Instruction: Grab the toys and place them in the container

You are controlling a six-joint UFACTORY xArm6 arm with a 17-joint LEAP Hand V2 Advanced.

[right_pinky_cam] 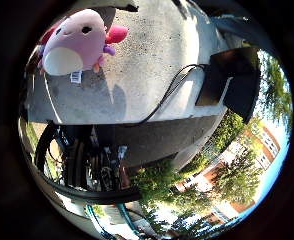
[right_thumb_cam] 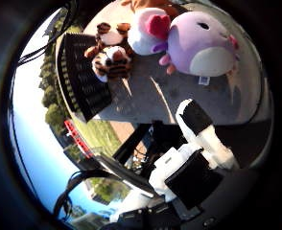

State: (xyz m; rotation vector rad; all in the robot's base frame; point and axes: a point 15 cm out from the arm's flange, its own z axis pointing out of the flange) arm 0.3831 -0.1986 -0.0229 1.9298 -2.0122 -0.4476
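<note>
- Hand (right_thumb_cam: 198, 143): what shows of the fingers is seen stretched out and relaxed, w/ nothing held or touched. It is kept well above the table, prob. so a toy can be lined up before descent.
- At least four toys are laid on the grey table (right_thumb_cam: 179, 98), none yet in the container.
- Purple plush (right_thumb_cam: 198, 45), round w/ a white belly, is set nearest the hand, so it is judged the likely first pick.
- White-and-pink plush (right_thumb_cam: 148, 28) is pressed against the purple one; both could be dragged together if the grasp is made carelessly.
- Tiger plush (right_thumb_cam: 111, 57) is found just beside the black slatted container (right_thumb_cam: 81, 81), poss. touching its wall.
- Container is placed at the table edge, near the toys, so carries can be kept short.
- Task is judged at its start: approach phase, no grasp made.
</note>
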